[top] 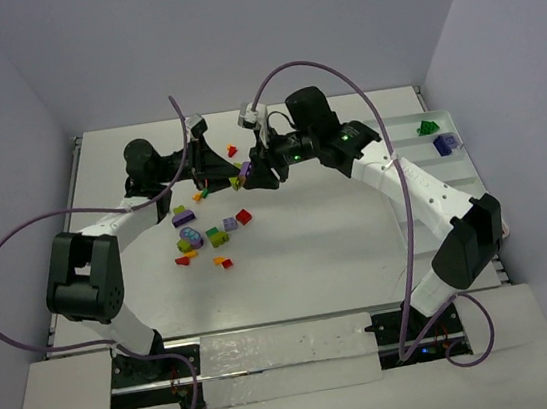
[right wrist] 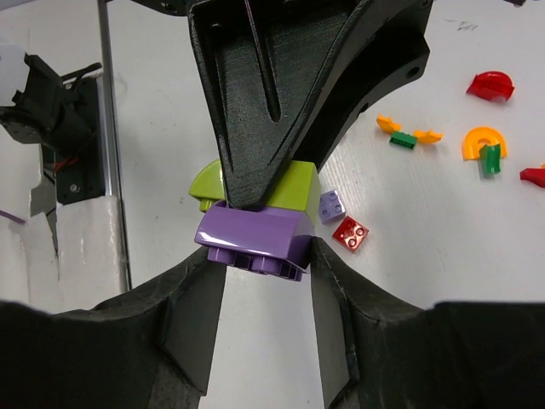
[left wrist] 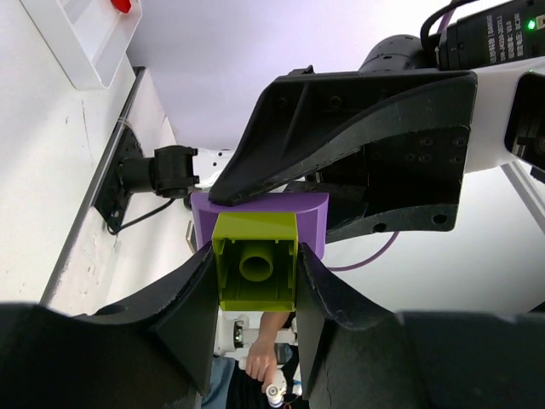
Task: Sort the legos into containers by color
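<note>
Purple lego [right wrist: 255, 239] flush against lime lego [left wrist: 255, 260], perhaps interlocked

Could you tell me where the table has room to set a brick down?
Bare table lies between the loose bricks and the right arm, down to the near edge. It is crowded centre-left, around those bricks and where the left gripper and right gripper meet.

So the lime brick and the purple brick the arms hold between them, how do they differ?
Colour aside, the lime brick sits clamped in the left end effector, the purple brick in the right end effector. The lime brick shows its hollow underside toward the left wrist camera; the purple brick shows studs toward the right wrist camera. Both are pressed together, raised off the table.
</note>
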Robot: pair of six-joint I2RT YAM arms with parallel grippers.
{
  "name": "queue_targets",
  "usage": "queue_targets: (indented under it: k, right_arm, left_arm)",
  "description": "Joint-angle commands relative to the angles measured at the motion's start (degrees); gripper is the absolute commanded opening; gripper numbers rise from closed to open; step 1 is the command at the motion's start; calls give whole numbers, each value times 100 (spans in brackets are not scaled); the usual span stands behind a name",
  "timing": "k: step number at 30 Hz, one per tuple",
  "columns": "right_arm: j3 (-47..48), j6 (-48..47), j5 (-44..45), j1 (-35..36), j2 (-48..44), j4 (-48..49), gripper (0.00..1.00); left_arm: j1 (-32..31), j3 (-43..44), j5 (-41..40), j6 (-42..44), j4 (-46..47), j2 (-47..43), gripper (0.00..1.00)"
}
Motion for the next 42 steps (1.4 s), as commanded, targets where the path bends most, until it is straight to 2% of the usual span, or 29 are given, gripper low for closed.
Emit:
queue_targets:
  k: [1,5,7,13,19,20,21,22,24,26,29,30,32,35,42]
  right_arm:
    - [295,78,173,57,64,172,24]
    - [275,93,165,64,54,175,6]
    - [236,41,191,55,-1,108,0]
    - [-320,-244,99,-110,-331,-181,0]
    - [-774,-306,50,-587,-667,-431,0]
    - [-849,-328,164,-797,-728,-493,0]
    - [-929,-401,465,-1135,-786,-664,0]
    - [-940,-527,749,-1565,-776,-864,0]
    - [-859,-770,1303,-2185,-641,-1264,0]
    - [-679,-1043,2065,-2980,-276,-1819,0]
    - [-235,-1272,2761,-3951,233,-2373,0]
    - [-228,-1273,2945,-4128,364,-2377,0]
    - [94,-1316,3313,-4392,767,-2506,0]
    - [627,-1237,3897,-4698,1318,-2608,0]
    - [1647,-1062,4594,-4865,2621,-2550,0]
  left_arm:
    - [-10,30,-35,302,78,-154,0]
    - [22,53,-48,648,-291,-172,0]
    - [115,110,-84,1113,-835,-182,0]
    - [999,509,-287,2201,-1946,-120,0]
    - [1493,981,-334,2841,-2715,39,0]
    - [1511,1155,-450,3523,-3360,36,0]
    - [1504,1465,-717,4821,-4489,38,0]
    - [1473,1792,-1095,5678,-5538,74,0]
    - [1285,2369,-2030,6875,-7103,131,0]
    - [955,2792,-2942,7836,-7878,145,0]
    - [362,2800,-4356,8357,-8087,4,0]
    - [353,2792,-4366,8453,-8070,-31,0]
    - [-19,2827,-5018,8688,-8105,-57,0]
    - [-304,3034,-5302,8821,-8228,17,0]
    - [-370,3048,-5373,8891,-8255,4,0]
